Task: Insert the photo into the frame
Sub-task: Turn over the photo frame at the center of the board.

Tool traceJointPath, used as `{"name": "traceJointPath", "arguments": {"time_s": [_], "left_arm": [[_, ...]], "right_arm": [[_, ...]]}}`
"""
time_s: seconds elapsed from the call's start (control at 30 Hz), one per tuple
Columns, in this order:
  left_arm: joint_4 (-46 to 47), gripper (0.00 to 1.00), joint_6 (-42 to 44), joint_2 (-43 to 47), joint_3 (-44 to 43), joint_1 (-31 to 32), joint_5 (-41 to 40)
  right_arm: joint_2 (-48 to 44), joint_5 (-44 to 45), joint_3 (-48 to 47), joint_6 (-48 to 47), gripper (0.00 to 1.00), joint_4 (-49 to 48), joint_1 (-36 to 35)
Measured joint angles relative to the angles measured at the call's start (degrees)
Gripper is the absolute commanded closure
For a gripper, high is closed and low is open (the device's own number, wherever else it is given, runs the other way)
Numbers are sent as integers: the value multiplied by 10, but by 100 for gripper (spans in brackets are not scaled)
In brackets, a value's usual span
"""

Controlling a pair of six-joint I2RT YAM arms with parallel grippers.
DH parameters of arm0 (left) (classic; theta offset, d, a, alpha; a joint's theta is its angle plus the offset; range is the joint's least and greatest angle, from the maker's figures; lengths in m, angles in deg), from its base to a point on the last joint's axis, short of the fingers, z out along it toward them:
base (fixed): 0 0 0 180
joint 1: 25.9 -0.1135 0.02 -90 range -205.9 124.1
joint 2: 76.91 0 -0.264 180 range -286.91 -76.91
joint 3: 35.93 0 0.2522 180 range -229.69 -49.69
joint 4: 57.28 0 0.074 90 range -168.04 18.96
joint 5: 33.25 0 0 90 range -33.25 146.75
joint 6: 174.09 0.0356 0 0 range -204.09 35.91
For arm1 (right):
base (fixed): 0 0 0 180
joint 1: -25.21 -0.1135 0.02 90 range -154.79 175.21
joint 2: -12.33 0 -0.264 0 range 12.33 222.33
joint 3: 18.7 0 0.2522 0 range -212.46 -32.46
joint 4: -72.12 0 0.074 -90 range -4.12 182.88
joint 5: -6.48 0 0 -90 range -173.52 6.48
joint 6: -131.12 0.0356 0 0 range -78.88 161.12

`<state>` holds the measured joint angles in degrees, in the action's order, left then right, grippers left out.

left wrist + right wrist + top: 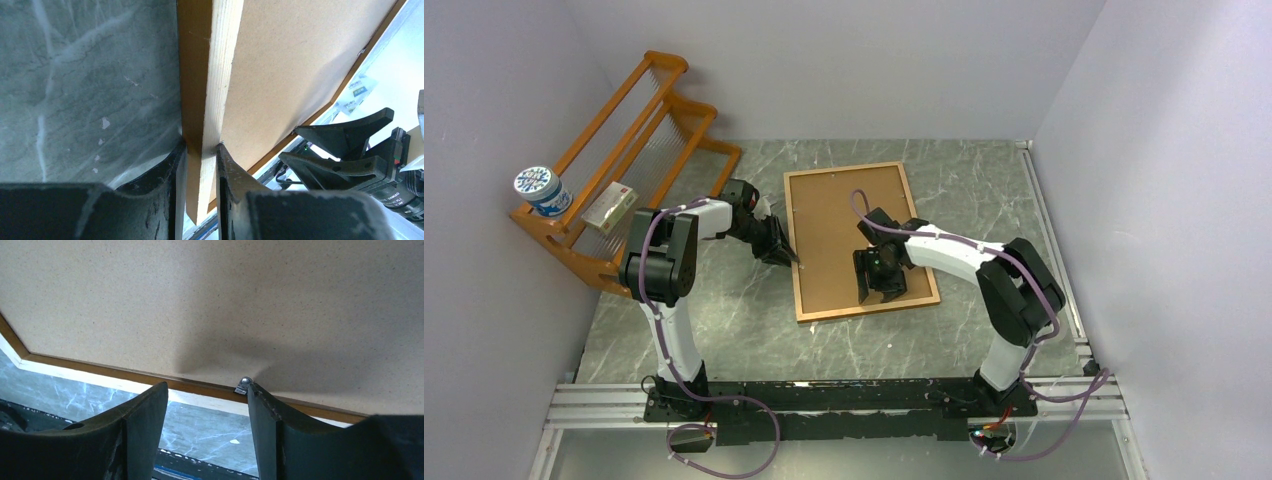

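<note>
An orange rack [574,252] (far left) holds a blue-white tub [541,190] and small box [610,208].

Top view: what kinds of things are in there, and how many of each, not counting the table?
Robot arms: 2 (left arm, right arm)
Picture frame: 1
Backing board: 1
Wooden rack: 1
Round tub: 1
Small box: 1
Total: 7

Seen from overhead, the light is bright, even and diffuse, leaving only faint shadows on the counter [754,330]. Close to the lens, the left end effector [201,147] is dark and soft-focused, while the frame [215,75] above it stays sharp. Far to its right the background is blown out white. Above the right end effector [207,387], a soft grey shadow spreads across the crisp, grainy board [200,300].
</note>
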<state>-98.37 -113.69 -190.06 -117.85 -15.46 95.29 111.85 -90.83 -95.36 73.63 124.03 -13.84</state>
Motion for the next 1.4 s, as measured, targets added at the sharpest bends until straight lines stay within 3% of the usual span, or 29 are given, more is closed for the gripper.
{"name": "traceJointPath", "arguments": {"time_s": [0.3, 0.47, 0.87, 1.17, 1.4], "left_arm": [[-14, 73, 0, 0, -9, 3, -11], [-28, 71, 0, 20, -13, 11, -62], [-38, 56, -54, 250, 94, -29, -242], [-49, 50, -91, 320, 168, -42, -274], [-48, 49, -105, 339, 191, -53, -267]], "right_arm": [[3, 75, -78, 0, 36, 44, -1], [21, 116, -158, 0, 36, 47, -8], [223, 199, -409, 26, 36, 38, -103], [373, 225, -608, 15, 37, 51, -122], [413, 239, -626, 2, 47, 61, -134]]}}
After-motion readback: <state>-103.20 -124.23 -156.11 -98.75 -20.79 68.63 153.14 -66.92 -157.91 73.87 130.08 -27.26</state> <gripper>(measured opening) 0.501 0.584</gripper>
